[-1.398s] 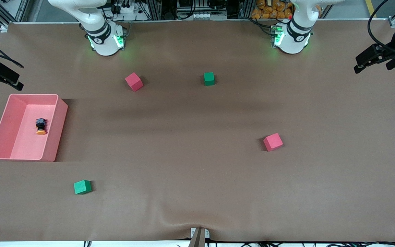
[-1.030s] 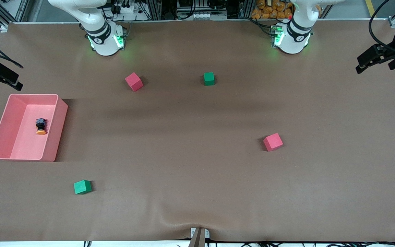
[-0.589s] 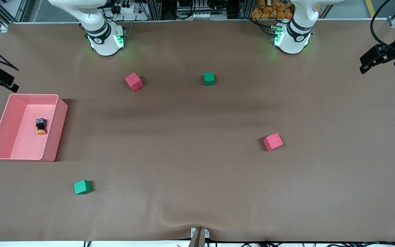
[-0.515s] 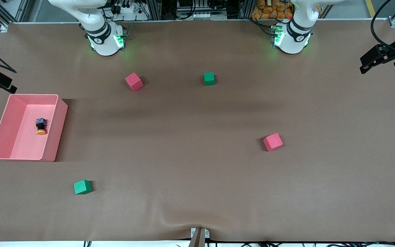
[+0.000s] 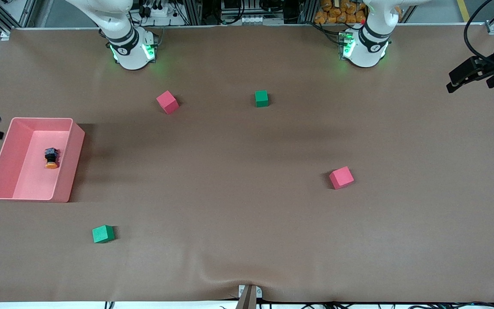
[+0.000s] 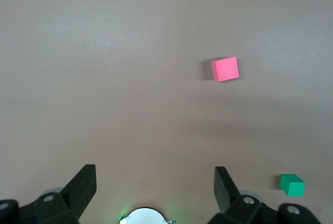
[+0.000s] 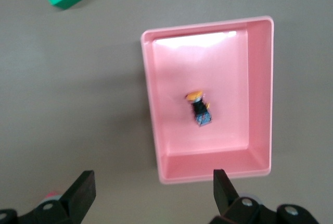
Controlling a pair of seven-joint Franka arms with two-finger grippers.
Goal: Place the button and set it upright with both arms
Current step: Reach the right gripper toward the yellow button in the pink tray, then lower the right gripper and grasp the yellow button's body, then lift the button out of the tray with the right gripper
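Button on its side in pink bin. Right claw spread empty above bin. Left claw spread empty over bare surface.

A brown table fills the front view; on it, toward the right arm's end, sits a pink rectangular bin, open at the top, with raised walls and a paler floor; two pink cubes and two green cubes lie scattered and well apart; one pink cube rests near the bases, with a green cube beside it toward the left arm's end; the other pink cube lies nearer the front camera, tilted askew to the table's edges; the other green cube lies nearest the front camera, near the bin's corner but apart from it.
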